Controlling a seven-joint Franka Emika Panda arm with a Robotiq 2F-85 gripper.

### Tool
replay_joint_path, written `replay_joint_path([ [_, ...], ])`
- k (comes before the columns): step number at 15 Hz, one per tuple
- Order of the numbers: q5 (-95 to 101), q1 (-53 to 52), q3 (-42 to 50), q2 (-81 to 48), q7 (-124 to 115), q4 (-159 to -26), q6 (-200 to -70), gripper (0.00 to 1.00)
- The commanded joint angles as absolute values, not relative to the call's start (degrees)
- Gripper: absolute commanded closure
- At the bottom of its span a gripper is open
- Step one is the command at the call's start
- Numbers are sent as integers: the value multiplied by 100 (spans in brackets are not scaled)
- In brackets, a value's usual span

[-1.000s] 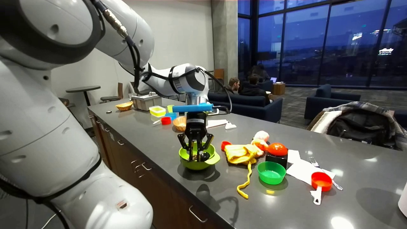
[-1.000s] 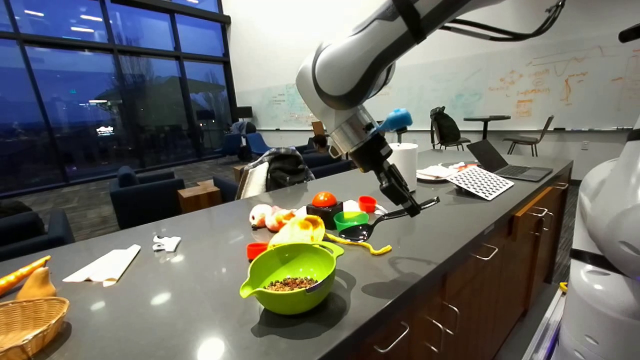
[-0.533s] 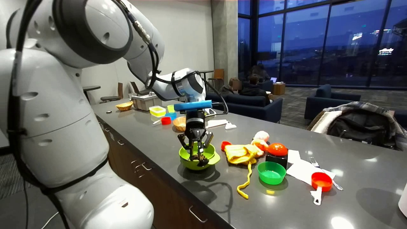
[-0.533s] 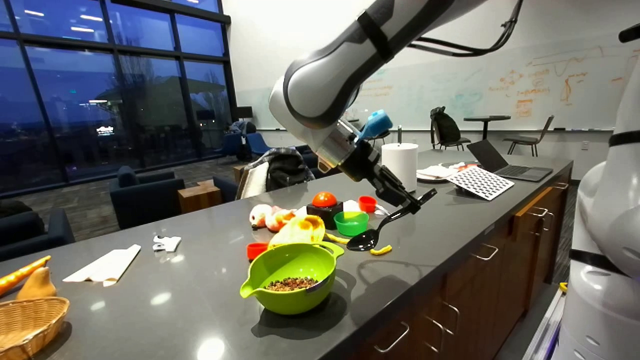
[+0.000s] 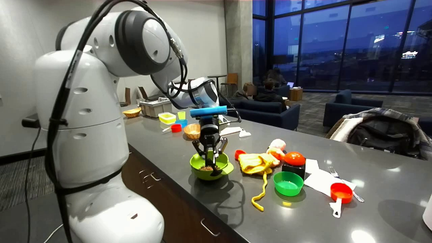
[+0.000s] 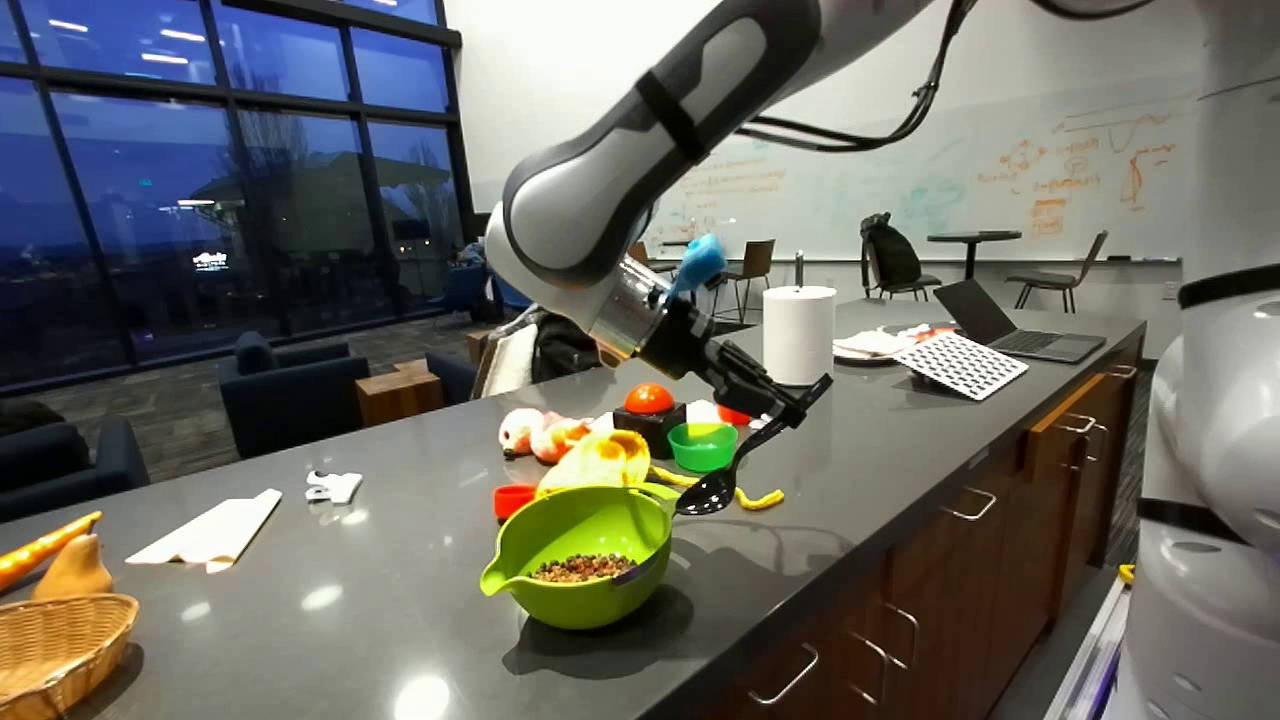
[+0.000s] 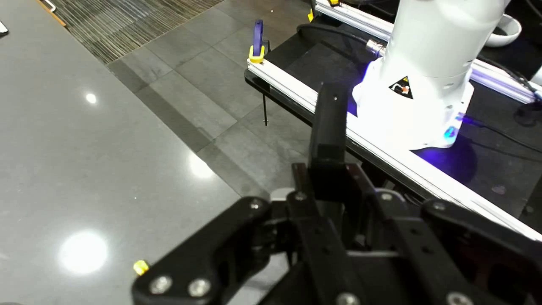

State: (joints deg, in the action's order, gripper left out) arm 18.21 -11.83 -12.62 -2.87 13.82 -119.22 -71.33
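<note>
My black gripper (image 6: 793, 410) is shut on the handle of a black spoon (image 6: 708, 493). In the wrist view the handle (image 7: 328, 135) stands up between the fingertips (image 7: 326, 180). The spoon hangs tilted above the counter, its bowl low beside the handle side of a green mixing bowl (image 6: 560, 605). The mixing bowl holds small brown and dark grains (image 6: 582, 568). In an exterior view the gripper (image 5: 211, 163) and spoon overlap the mixing bowl (image 5: 199, 174); I cannot tell whether they touch. A green cup (image 6: 703, 447) and a yellow cloth (image 6: 590, 465) lie beyond the spoon.
A black box (image 6: 650, 428) with an orange dome stands by the green cup. A red measuring cup (image 5: 341, 192) and fork (image 5: 341, 177) lie nearby. A paper towel roll (image 6: 798, 335), a laptop (image 6: 1045, 340) and a wicker basket (image 6: 60, 645) stand on the grey counter (image 6: 370, 600).
The gripper has carried the spoon toward the green mixing bowl, and the spoon's handle is steeper. The arm's upper links have swung around. The mixing bowl and other things have not moved.
</note>
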Motion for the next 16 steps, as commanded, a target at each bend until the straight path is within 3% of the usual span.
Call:
replay_joint_path([
  [1, 1952, -1324, -1360, -819, 1239, -11288, -6670, 94],
  [16, 2151, -1601, -1442, -2570, 1351, -9473, -5976, 94],
])
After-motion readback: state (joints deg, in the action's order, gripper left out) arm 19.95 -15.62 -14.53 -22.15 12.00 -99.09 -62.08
